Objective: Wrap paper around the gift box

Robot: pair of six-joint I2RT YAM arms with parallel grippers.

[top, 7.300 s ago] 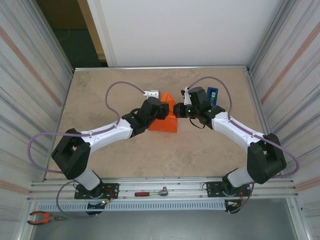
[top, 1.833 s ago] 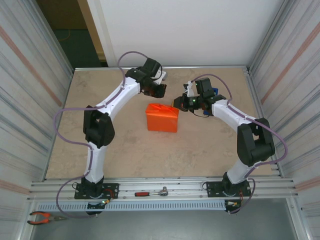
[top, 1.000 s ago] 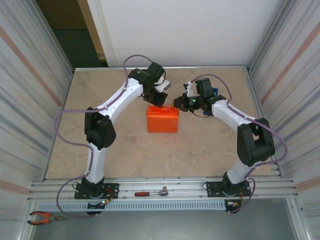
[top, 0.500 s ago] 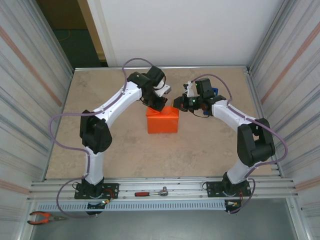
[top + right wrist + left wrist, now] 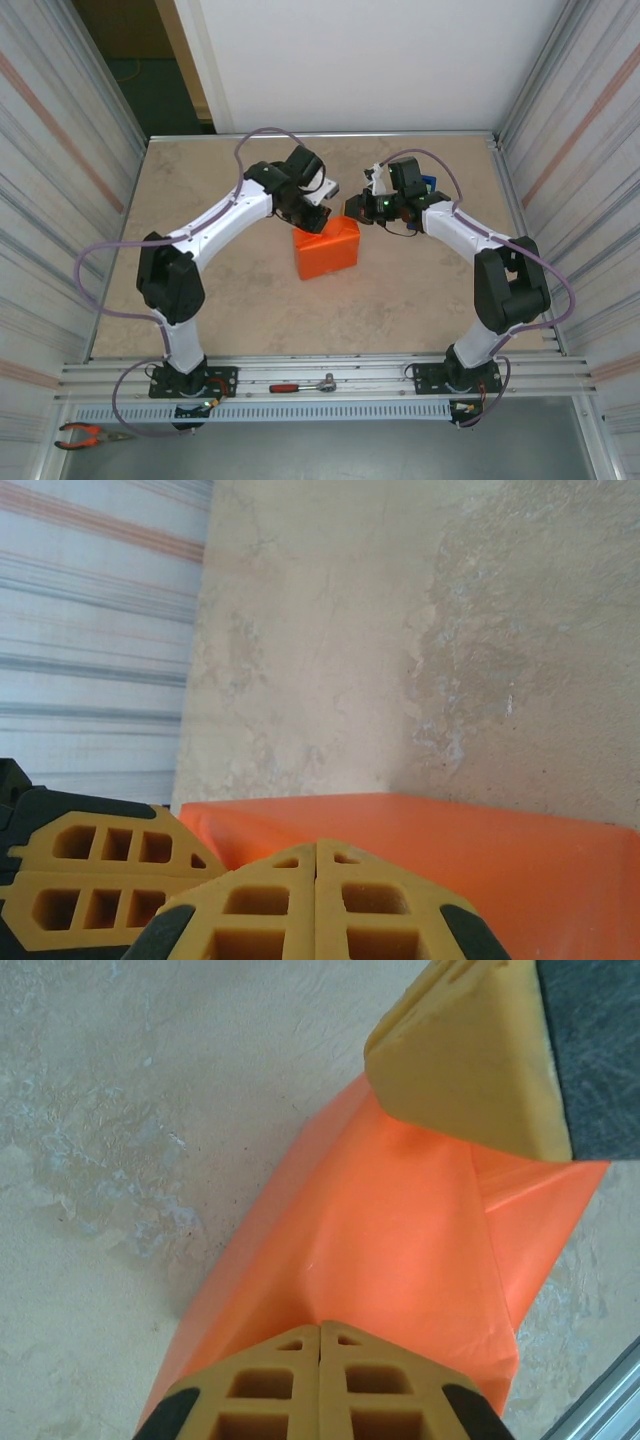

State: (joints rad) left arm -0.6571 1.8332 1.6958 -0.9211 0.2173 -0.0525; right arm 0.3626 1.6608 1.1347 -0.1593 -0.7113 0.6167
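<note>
The orange paper (image 5: 327,250) covers a box-shaped bundle in the middle of the table, and the gift box itself is hidden under it. My left gripper (image 5: 311,220) is shut, its tips resting on the bundle's far left corner. In the left wrist view the closed left gripper (image 5: 320,1326) presses onto the paper (image 5: 380,1230) over a folded flap. My right gripper (image 5: 351,208) is shut too, at the far right corner. Its closed tips (image 5: 317,844) sit just above the paper's top face (image 5: 480,850), and the left fingers (image 5: 90,880) are beside them.
A blue object (image 5: 428,184) lies behind the right wrist. A red-handled ratchet (image 5: 300,386) and pliers (image 5: 85,433) lie on the rail at the near edge. Striped fabric curtains (image 5: 60,180) close both sides. Bare beige tabletop (image 5: 200,290) surrounds the bundle.
The left arm swung from the far side of the table down onto the bundle's far left corner. The bundle has turned slightly and shifted nearer. The right arm stayed put.
</note>
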